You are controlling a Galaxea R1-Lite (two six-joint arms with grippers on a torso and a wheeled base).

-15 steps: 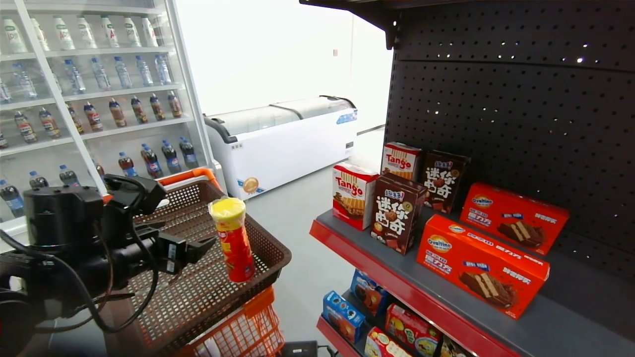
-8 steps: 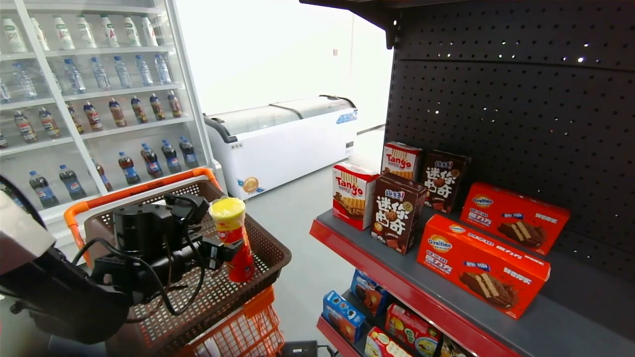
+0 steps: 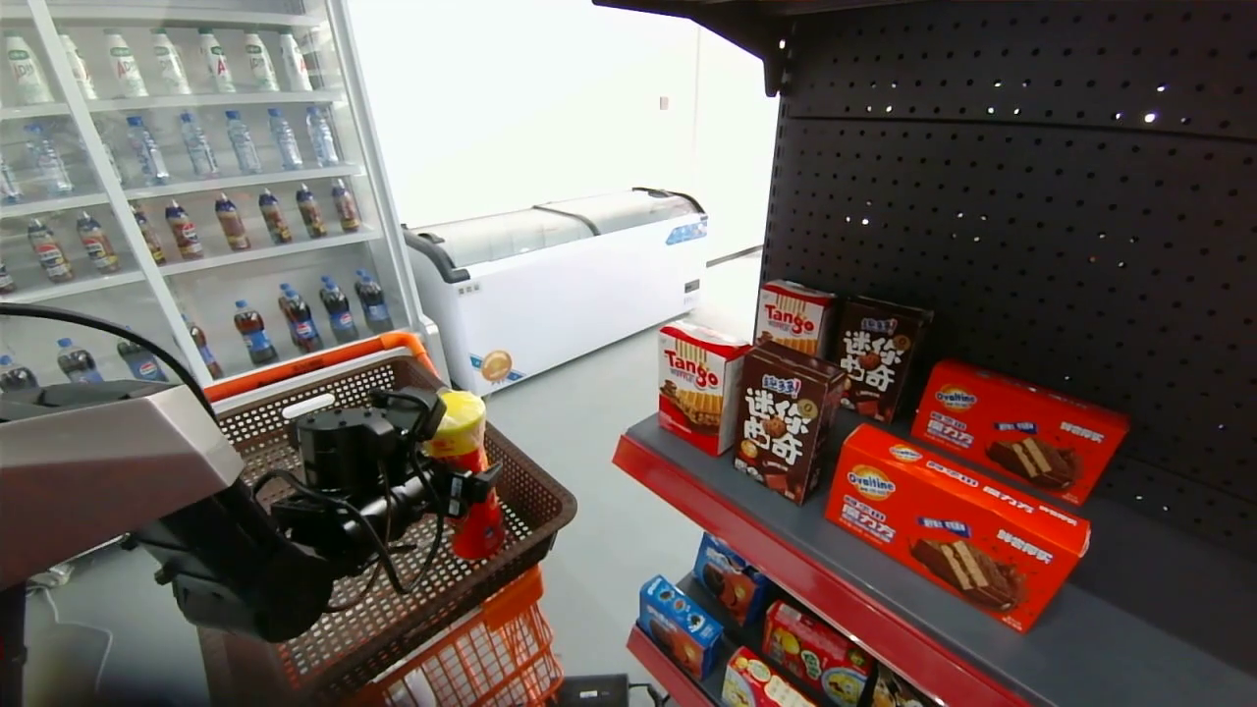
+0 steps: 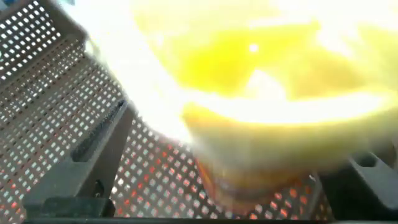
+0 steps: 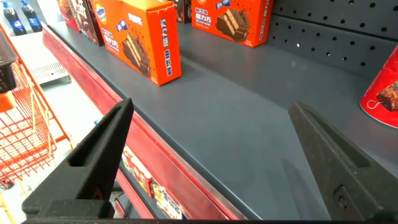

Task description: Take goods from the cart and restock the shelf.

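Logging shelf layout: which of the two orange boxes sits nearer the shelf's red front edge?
The front orange box, close to the red shelf edge; the rear orange box lies behind it.

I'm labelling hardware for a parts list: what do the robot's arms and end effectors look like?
The left arm has a silver-grey link, then black joints with looping black cables. The left end effector and right end effector have matte black, wedge-shaped fingers.

Left gripper (image 3: 471, 479) low and forward, fingers spread; right gripper (image 5: 211, 112) fingers wide apart.
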